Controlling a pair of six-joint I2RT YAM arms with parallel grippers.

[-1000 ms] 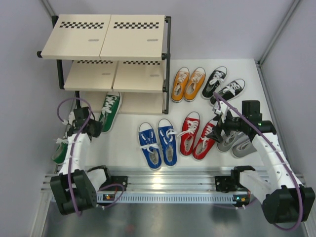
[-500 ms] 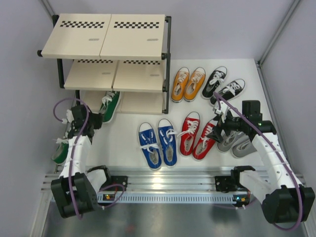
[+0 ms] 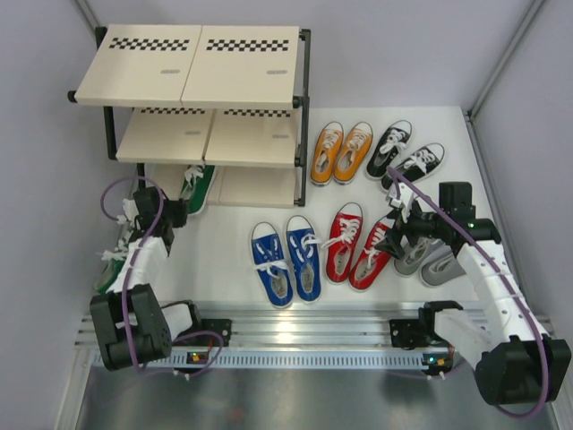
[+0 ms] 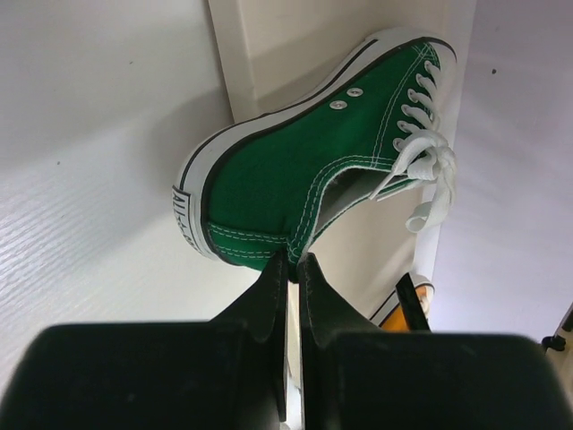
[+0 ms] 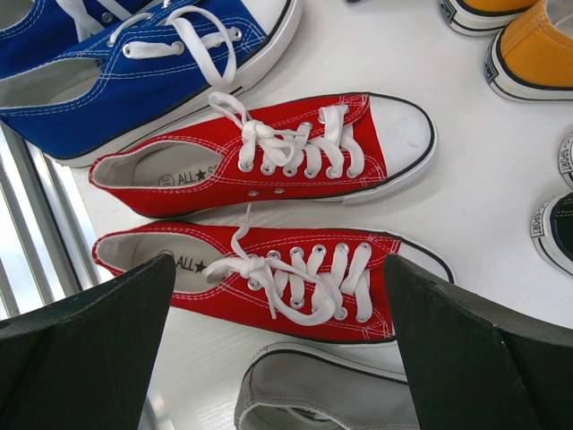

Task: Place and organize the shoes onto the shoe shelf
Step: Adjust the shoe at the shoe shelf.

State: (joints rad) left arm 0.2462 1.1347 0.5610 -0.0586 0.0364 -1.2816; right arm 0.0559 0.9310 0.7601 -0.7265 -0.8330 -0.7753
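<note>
**Non-task fixtures**

1. Table top (image 3: 224,260): white, matte, faintly grained. It lies under and ahead of the fingers of the left gripper (image 4: 289,262) and under those of the right gripper (image 5: 279,262).
2. Back wall (image 3: 403,54): pale lilac-grey, far beyond both sets of fingers.
3. Left side wall (image 3: 36,179) and right side wall (image 3: 537,161): same colour, each outboard of the nearer fingers.
4. Corner posts (image 3: 506,54), (image 3: 87,13): bare metal, slanted in view, at the far corners.
5. Slotted rail (image 3: 304,358): silver aluminium, well behind the fingers.
6. Brushed metal sheet (image 3: 313,403): grey, behind the slotted rail.
</note>
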